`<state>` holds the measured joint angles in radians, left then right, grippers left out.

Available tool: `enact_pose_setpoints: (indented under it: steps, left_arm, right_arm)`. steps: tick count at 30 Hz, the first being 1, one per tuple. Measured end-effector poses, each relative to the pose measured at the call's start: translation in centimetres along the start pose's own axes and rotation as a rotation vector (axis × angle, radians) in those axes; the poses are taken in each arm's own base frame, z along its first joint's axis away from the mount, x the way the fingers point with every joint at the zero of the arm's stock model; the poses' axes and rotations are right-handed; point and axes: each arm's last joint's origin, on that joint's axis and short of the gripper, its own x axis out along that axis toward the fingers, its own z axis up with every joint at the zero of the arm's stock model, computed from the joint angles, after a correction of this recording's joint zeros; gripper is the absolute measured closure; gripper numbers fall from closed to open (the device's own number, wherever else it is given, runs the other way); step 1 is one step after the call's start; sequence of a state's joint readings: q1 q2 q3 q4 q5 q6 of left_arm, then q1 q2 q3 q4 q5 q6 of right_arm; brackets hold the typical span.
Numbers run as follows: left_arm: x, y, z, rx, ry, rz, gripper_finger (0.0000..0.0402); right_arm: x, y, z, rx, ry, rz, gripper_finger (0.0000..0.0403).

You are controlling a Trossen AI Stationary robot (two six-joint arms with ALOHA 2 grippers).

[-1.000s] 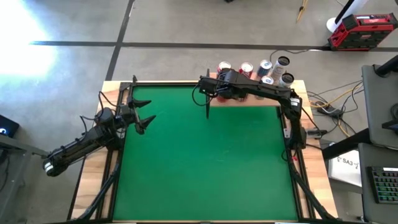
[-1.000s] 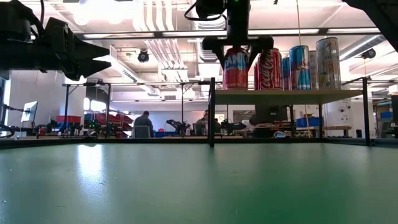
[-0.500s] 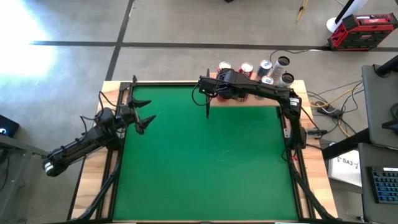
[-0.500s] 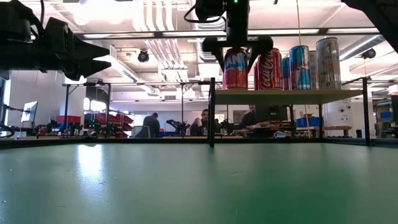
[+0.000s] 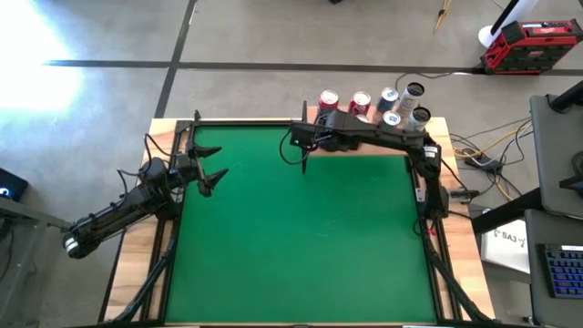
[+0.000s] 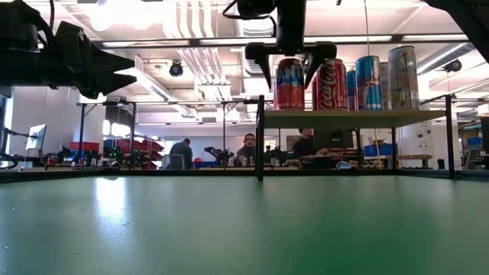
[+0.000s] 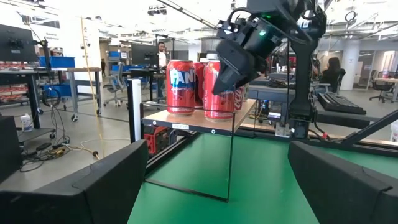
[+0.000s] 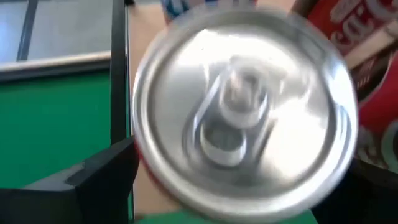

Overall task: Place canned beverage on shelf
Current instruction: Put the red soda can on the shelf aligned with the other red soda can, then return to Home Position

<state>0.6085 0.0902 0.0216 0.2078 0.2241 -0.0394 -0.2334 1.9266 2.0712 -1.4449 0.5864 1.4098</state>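
A row of cans is seen standing upright on the shelf (image 6: 344,117), the small light-wood board on thin black posts at the far edge of the green worktop (image 5: 301,237). The end can, a red one with a blue Fanta label (image 6: 289,84), is set at the shelf's end, just beside a red Coca-Cola can (image 6: 330,85); further blue and silver cans (image 6: 368,82) are lined up beyond it. The right hand (image 6: 289,63) is held directly above the Fanta can, its fingers (image 6: 262,63) spread wide on either side of the can's top and apart from it, so that nothing is gripped. In the right wrist view the silver lid with its pull tab (image 8: 239,109) is seen between the dark fingers. The left hand (image 5: 211,176) is held over the worktop's left edge, well apart from the shelf, open and empty. People are seated in the room behind.
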Motion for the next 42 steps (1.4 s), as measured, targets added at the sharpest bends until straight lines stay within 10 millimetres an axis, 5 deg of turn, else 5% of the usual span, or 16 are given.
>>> enact_pose_setpoints:
  steps: [8,13,20,25,30,42]
  left_arm:
    - [0.0,0.0,0.0,0.000,0.000,0.000,0.0029]
    - [0.0,0.0,0.0,0.000,0.000,0.000,0.0029]
    - [0.0,0.0,0.0,0.000,0.000,0.000,0.0029]
    - [0.0,0.0,0.0,0.000,0.000,0.000,0.0029]
    - [0.0,0.0,0.0,0.000,0.000,0.000,0.0029]
    - [0.0,0.0,0.0,0.000,0.000,0.000,0.0029]
  right_arm:
    - [-1.7,-0.5,-2.4,-0.036,0.061,-0.030,0.0021]
    - [-4.5,-1.1,-5.2,-0.095,0.139,0.021,0.0021]
    - [-8.6,-2.7,-13.4,-0.233,-0.017,0.112,0.0021]
    - [-9.8,-7.3,-19.5,-0.224,-0.234,0.268,0.0021]
    - [-8.4,-12.6,-22.9,-0.171,-0.444,0.531,0.0021]
    - [-0.4,-19.2,-22.3,-0.095,-0.452,0.729,0.0021]
